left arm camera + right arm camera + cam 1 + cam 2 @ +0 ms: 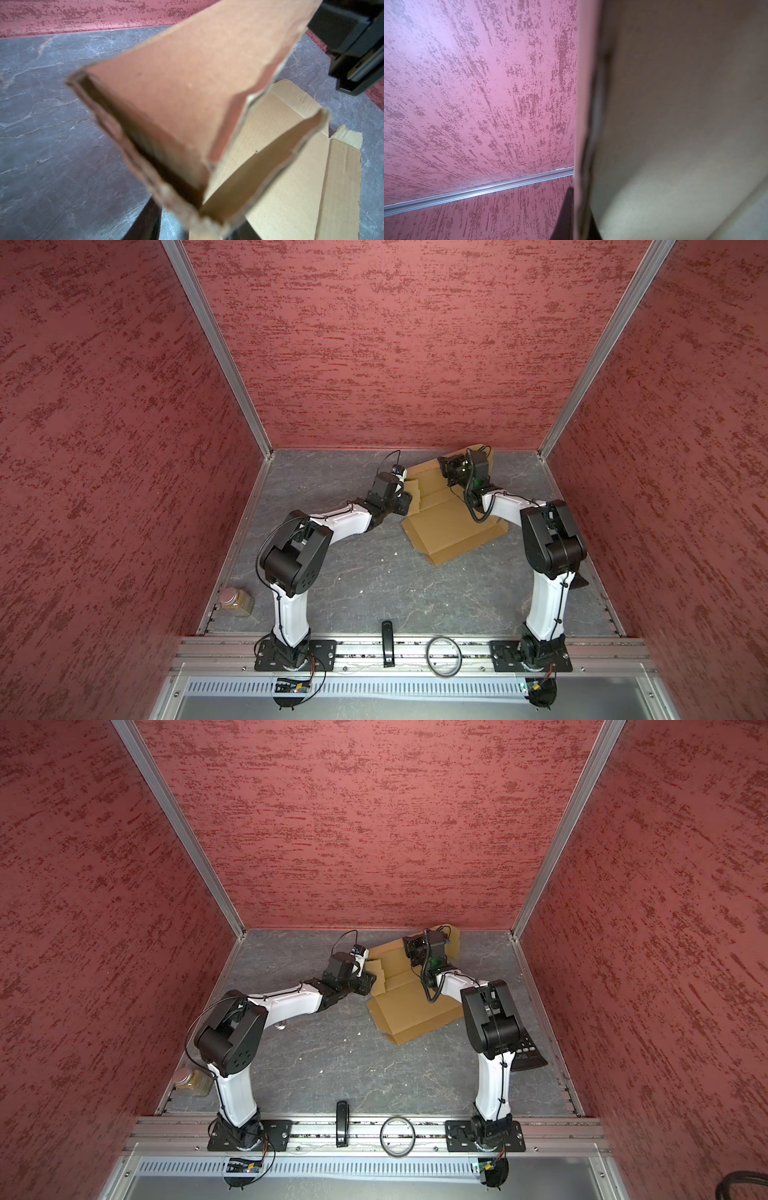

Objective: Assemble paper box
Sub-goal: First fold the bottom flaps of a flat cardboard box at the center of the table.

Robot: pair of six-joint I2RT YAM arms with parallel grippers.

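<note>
- box (451,529): tan cardboard, partly folded, on the far right part of the table (374,585), close to the back wall. Its near part lies flat and its far panel (484,456) stands raised.
- left jaws: at the box's left edge. In the left wrist view a doubled flap (182,99) runs out from between them, clear of the table. Partly closed, gripping that flap.
- right jaws: at the far panel, closed tight on its edge. The cardboard is blurred and close in the right wrist view.
- jar (237,601): near left corner of the table, beside the wall.
- black bar (387,649), ring (444,657): on the front rail, between the arm bases.
- keypad device (528,1054): on the table behind the right arm (490,1019), partly hidden.
</note>
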